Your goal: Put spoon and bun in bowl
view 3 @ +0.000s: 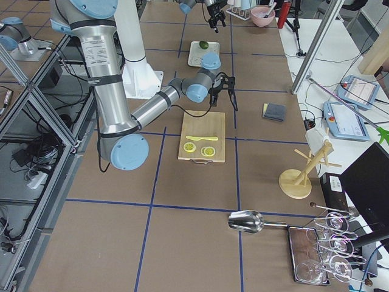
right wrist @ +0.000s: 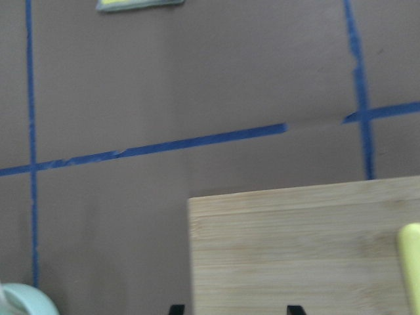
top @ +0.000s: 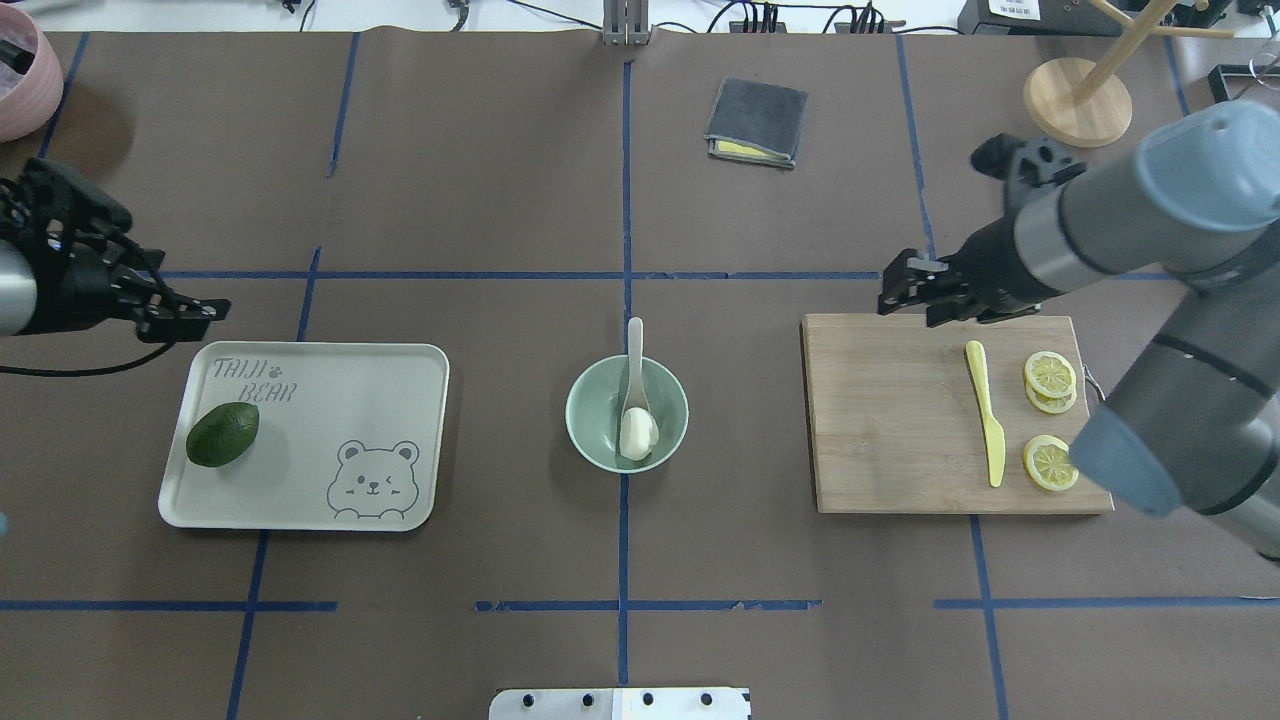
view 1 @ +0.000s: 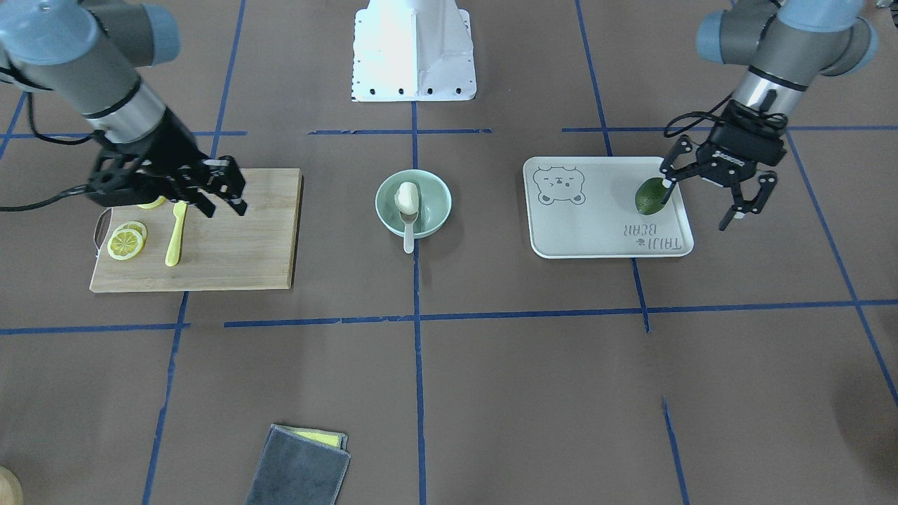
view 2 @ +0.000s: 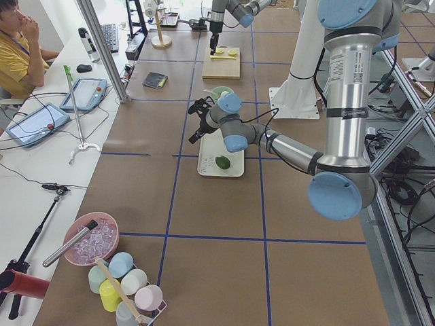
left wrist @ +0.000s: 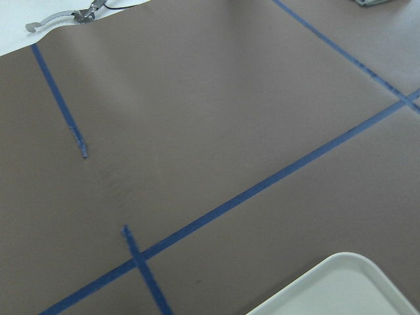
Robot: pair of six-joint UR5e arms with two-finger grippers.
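The mint-green bowl (view 1: 430, 210) (top: 600, 405) stands at the table's middle. The white bun (view 1: 406, 196) (top: 637, 432) lies inside it. The pale spoon (view 1: 409, 235) (top: 635, 350) rests with its scoop in the bowl under the bun and its handle sticking out over the rim. My left gripper (view 1: 700, 202) (top: 190, 310) is open and empty, raised by the tray's edge near the avocado. My right gripper (view 1: 224, 209) (top: 905, 300) (right wrist: 235, 310) is open and empty above the cutting board's edge. The bowl's rim shows in the right wrist view (right wrist: 20, 302).
A wooden cutting board (view 1: 231, 238) (right wrist: 295, 249) holds a yellow knife (view 1: 175, 235) and lemon slices (view 1: 126, 242). A white bear-printed tray (view 1: 596, 224) (left wrist: 341, 289) holds an avocado (view 1: 651, 196). A grey cloth (view 1: 298, 466) lies at the operators' side. The robot base (view 1: 414, 49) stands behind the bowl.
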